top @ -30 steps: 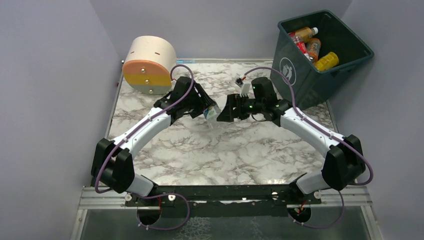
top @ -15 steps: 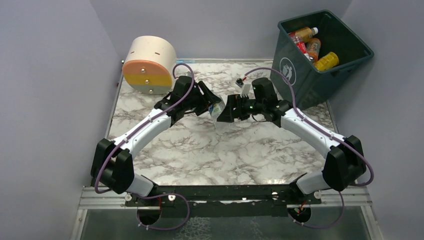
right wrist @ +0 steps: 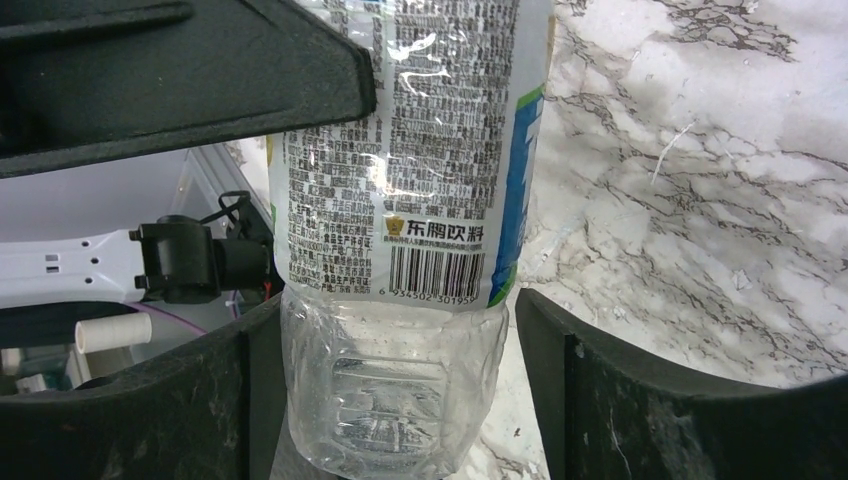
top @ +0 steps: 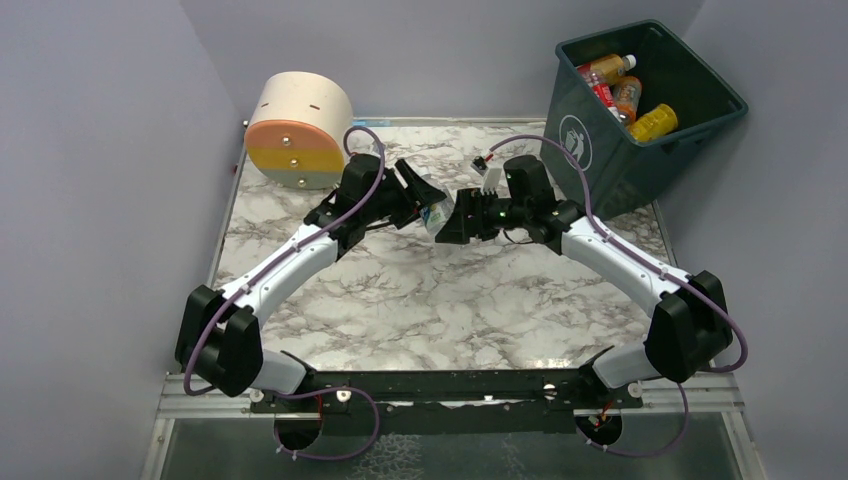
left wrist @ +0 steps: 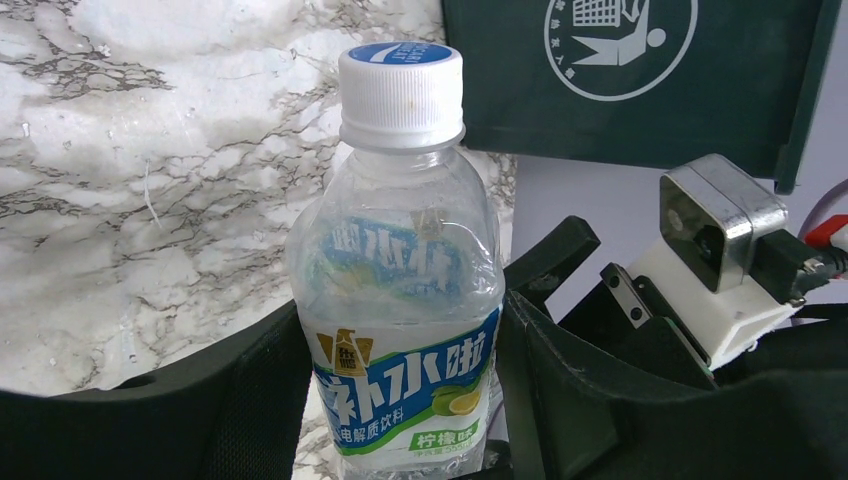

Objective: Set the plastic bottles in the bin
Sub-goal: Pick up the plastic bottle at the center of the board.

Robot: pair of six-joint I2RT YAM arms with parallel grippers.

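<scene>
My left gripper (top: 425, 203) is shut on a clear plastic bottle (top: 436, 214) with a blue and green label and holds it above the table's middle. In the left wrist view the bottle (left wrist: 400, 250) stands between my gripper's (left wrist: 400, 420) fingers, white cap away from me. My right gripper (top: 452, 216) is open, its fingers on either side of the bottle's bottom end. In the right wrist view the bottle (right wrist: 400, 180) sits between my gripper's (right wrist: 395, 400) fingers, with a small gap on the right. The dark green bin (top: 650, 152) stands at the back right with several bottles (top: 652, 122) inside.
A cream cylinder (top: 298, 130) with an orange and green face lies at the back left. The bin's logo side (left wrist: 640, 90) is just beyond the held bottle. Grey walls close in the marble table (top: 420, 310).
My left arm has carried the bottle up and to the right, into the gap between my right gripper's fingers. The right arm has barely moved.
</scene>
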